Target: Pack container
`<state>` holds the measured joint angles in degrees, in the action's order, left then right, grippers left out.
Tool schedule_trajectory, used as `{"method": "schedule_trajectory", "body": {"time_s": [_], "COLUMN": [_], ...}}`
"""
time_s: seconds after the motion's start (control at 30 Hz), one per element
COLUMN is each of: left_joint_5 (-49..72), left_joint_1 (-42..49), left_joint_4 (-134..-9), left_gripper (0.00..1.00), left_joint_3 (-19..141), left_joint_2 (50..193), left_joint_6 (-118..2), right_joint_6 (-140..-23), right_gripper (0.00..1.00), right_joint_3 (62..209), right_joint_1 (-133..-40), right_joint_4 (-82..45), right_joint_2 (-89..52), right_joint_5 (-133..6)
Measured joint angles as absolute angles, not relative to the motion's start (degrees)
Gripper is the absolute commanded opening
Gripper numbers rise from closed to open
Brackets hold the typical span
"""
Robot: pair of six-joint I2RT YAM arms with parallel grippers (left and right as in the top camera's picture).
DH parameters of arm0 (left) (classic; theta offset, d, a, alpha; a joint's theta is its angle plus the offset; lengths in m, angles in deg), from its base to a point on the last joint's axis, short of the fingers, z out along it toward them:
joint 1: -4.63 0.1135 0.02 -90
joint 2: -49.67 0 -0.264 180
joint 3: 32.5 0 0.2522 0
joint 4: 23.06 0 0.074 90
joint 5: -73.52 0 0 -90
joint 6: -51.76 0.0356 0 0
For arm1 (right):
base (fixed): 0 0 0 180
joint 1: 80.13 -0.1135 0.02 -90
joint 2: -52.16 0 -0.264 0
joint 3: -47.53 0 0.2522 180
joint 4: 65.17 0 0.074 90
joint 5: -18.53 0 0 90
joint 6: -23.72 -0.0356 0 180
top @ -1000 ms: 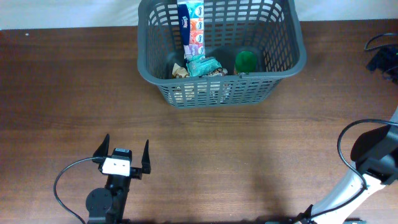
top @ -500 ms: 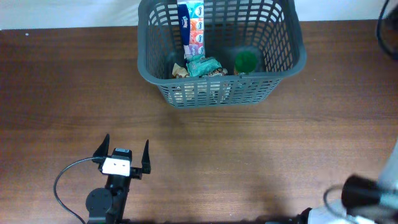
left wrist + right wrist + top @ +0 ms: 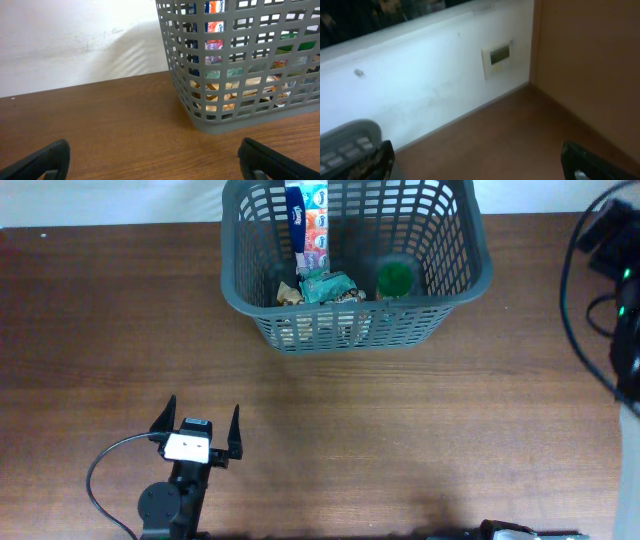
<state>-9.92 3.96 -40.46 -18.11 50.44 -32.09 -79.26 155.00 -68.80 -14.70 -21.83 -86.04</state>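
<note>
container [image 3: 455, 275] sits top centre of the overhead view, at the back of the bench [image 3: 100, 330]; already loaded: tissue pack [image 3: 308, 220] upright against the far wall, teal packet [image 3: 328, 285] and green-lidded jar [image 3: 396, 277] on the floor, some tan item beside them that I can't identify

left jaws released, nothing between them, parked lower left of the overhead view, well apart from the container; left wrist view has them low over the bench, aimed at the slotted near wall [image 3: 200, 100]

right jaws also released and empty; wrist view sees only a white wall, a brown surface and a corner of the container at lower left; right arm [image 3: 628, 370] shows as a dark blur at the right edge

risks as I see them:
- no loose item visible on the bench; either arm could reach for nothing
- right arm sits close to cabling [image 3: 590, 240] in the upper right corner; a snag looks likely if it sweeps through there
- right wrist camera is off target; any approach from there starts blind
- left jaws driven straight ahead at this height would ram the lattice; a tip could catch a slot and drag or tip the container
- the container is near the bench's back edge; a shove could slide it off
- the tissue pack reaches the rim; a descent from above could clip and topple it
</note>
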Motion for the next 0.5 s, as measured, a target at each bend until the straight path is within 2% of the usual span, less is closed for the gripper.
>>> {"method": "schedule_trajectory", "body": {"time_s": [0.13,0.3,0.5], "left_joint_5": [-9.9,-9.9,-9.9], "left_joint_1": [4.0,4.0,4.0], "left_joint_4": [-40.5,-40.5,-40.5], "left_gripper": [0.99,0.99,0.99], "left_joint_3": [-18.1,-18.1,-18.1], "left_joint_2": [50.4,50.4,50.4], "left_joint_6": [-32.1,-32.1,-32.1], "right_joint_6": [-79.2,-79.1,-79.1], "right_gripper": [0.99,0.99,0.99], "right_joint_3": [144.4,123.6,103.5], "right_joint_1": [-70.6,-74.5,-77.7], "right_joint_4": [-25.9,-48.1,-62.8], "right_joint_2": [-14.2,-1.5,10.2], "right_joint_5": [-86.1,-86.2,-86.5]}}
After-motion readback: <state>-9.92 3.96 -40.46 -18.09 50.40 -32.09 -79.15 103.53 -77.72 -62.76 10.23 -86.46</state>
